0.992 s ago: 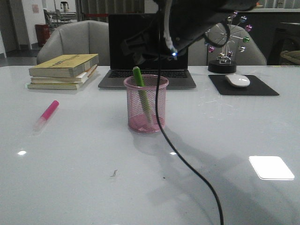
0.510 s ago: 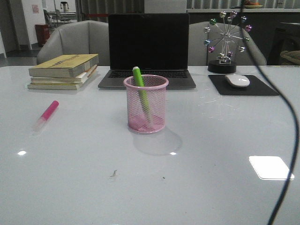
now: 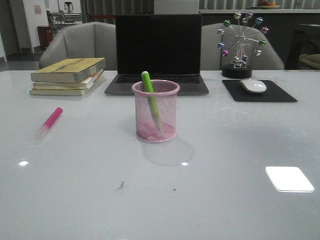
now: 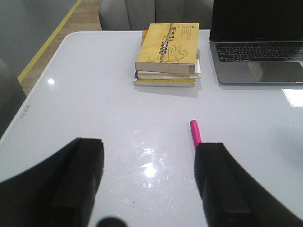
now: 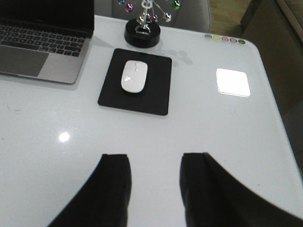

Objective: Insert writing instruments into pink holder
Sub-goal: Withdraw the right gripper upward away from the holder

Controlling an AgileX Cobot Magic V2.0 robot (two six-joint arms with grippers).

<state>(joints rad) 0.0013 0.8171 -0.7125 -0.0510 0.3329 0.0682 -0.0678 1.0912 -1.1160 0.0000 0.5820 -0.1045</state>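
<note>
Your pink holder (image 3: pixel 155 111) stands upright mid-desk, just in front of the laptop (image 3: pixel 158 52). Green highlighter (image 3: pixel 151 100) sits inside it, leaning, top end poking above the rim. Pink highlighter (image 3: pixel 49 122) lies flat on the desk (image 3: pixel 225 200), well apart from the holder toward the left, in front of the book stack (image 3: pixel 67 76).

Your left end effector (image 4: pixel 149 182) hangs above the desk, fingers spread, nothing between them; the pink highlighter's end shows just beside one finger. Your right end effector (image 5: pixel 154 189) is likewise spread and empty, high above the desk and well back from the mouse (image 5: pixel 134 75) on its black pad (image 5: pixel 136 81).
</note>
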